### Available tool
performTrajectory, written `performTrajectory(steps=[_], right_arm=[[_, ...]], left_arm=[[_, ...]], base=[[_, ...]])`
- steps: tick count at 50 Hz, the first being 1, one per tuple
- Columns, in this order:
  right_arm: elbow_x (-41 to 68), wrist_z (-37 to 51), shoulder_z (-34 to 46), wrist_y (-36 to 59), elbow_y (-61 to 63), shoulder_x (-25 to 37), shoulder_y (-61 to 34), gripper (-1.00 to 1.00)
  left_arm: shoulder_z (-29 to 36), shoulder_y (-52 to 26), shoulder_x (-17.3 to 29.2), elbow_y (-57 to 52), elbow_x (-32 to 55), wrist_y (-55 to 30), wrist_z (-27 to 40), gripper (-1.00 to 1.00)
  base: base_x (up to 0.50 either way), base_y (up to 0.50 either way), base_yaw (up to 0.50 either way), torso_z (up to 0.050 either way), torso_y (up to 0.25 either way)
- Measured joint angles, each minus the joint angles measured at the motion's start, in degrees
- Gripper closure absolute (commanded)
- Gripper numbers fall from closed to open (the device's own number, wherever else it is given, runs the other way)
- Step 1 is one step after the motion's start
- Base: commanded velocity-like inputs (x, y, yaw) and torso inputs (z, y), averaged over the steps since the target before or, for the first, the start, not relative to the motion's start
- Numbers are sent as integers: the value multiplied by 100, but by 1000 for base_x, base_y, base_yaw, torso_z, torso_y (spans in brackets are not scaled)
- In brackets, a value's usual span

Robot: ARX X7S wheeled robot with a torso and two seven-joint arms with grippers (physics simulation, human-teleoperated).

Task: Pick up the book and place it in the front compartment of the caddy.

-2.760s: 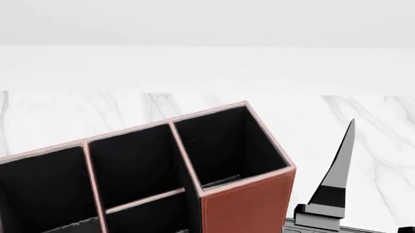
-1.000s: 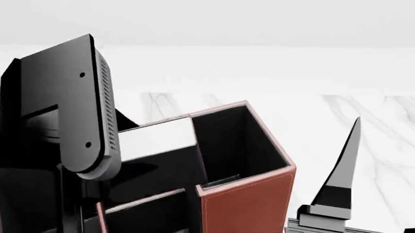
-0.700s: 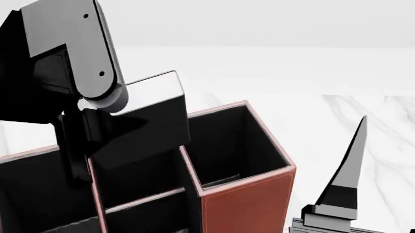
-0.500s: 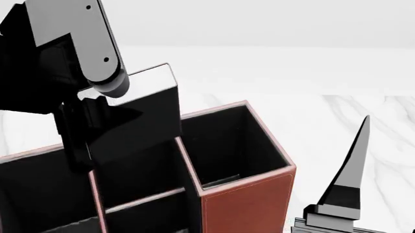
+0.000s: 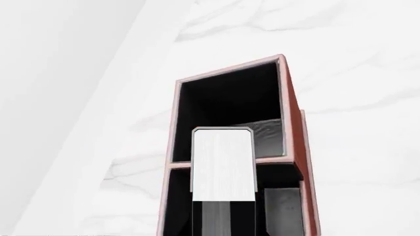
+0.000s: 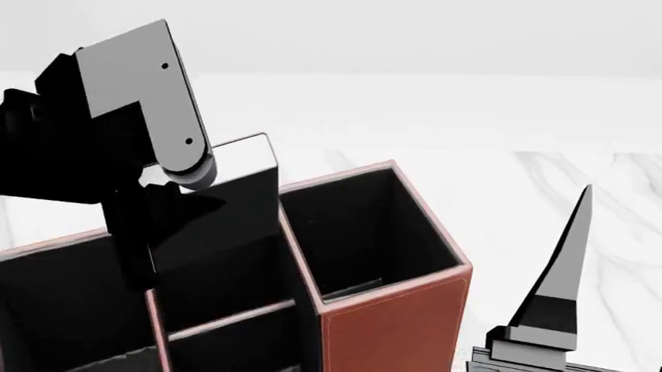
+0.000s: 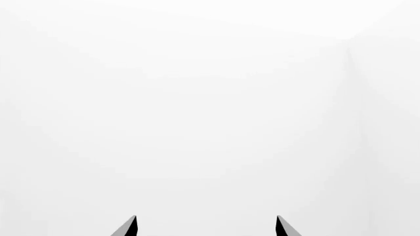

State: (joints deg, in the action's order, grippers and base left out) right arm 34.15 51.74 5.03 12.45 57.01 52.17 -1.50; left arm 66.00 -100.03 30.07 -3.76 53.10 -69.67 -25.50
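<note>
Tracking the caddy [image 6: 393, 325] first: it sits on the marble table [image 6: 579, 201], unmoved across the last few seconds, its tall end section off to the inner side of our left gripper [image 6: 155, 232]. Left arm [image 6: 135, 101] came into frame about a second ago carrying the book [image 6: 232, 209]. Since then it has slid the book away from that end section and lowered it toward the middle cells. In the left wrist view the book's white page edge [image 5: 222, 167] juts forward from the gripper, straddling the divider between two compartments, not yet centred over either. Left fingers are clamped on the book; it's upright, lower end apparently already below the rim. We judge the drop-in is close, but the target cell needs confirming: we can't tell from here which is "front". Risk: the book catching the divider. Right gripper [image 7: 205, 227] is idle beside the caddy, fingertips spread, holding nothing.
</note>
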Motion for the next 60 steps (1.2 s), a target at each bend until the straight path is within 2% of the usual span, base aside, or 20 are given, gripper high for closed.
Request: performTrajectory(steps=[60], right_arm=[[-113,-13,233,-112,-189,-16,-48,-100]], left_arm=[[290,1343,9,977,-751,1544,113,100]], base=[[0,0,0,0,2]])
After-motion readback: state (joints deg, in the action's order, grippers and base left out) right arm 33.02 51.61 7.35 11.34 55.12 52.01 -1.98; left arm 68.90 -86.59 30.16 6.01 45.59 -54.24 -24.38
